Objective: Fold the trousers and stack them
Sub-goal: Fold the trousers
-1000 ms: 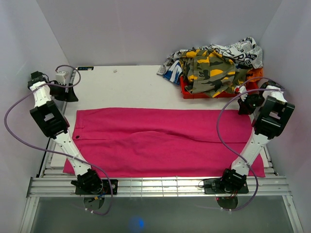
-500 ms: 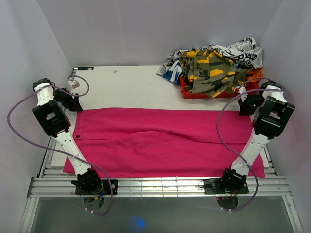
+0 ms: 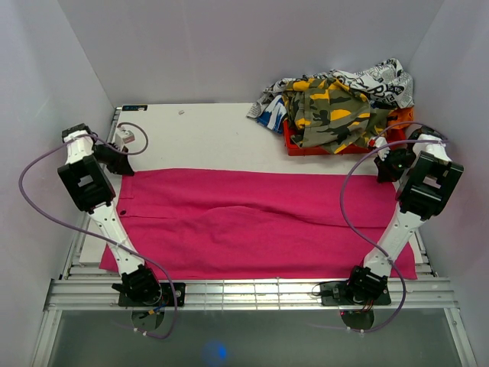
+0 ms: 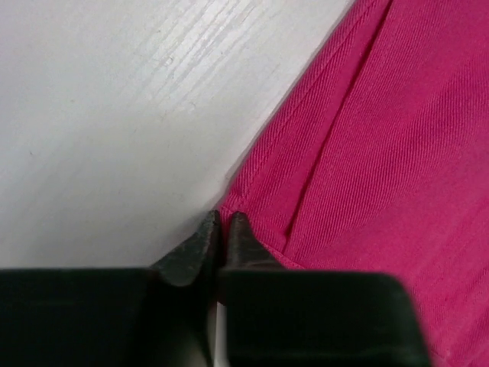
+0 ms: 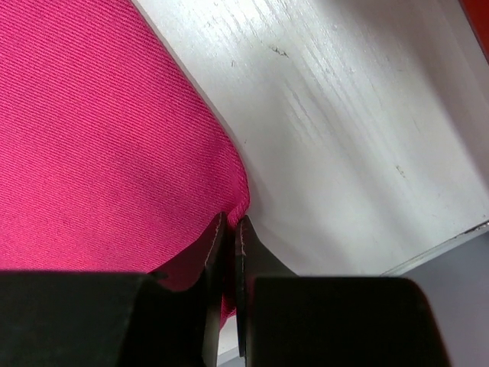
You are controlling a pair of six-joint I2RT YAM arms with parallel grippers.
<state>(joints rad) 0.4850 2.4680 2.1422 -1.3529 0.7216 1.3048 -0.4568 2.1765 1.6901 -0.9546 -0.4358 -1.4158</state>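
Observation:
The hot-pink trousers (image 3: 260,222) lie flat across the white table (image 3: 199,134), nearly edge to edge. My left gripper (image 3: 124,162) is down at their far left corner. In the left wrist view its jaws (image 4: 224,218) are closed to a sliver on the corner of the trousers (image 4: 382,153). My right gripper (image 3: 380,170) is at the far right corner. In the right wrist view it (image 5: 231,222) is shut on the hem of the trousers (image 5: 99,138), with pink fabric pinched between the fingers.
A red bin (image 3: 294,145) at the back right holds a heap of other clothes (image 3: 336,103), camouflage and printed. White walls close in on both sides and behind. The trousers' near edge reaches the metal rail (image 3: 252,290) by the arm bases.
My left gripper has swung from the back-left corner of the table to the trousers' far left corner and closed from wide open. The right arm has not moved.

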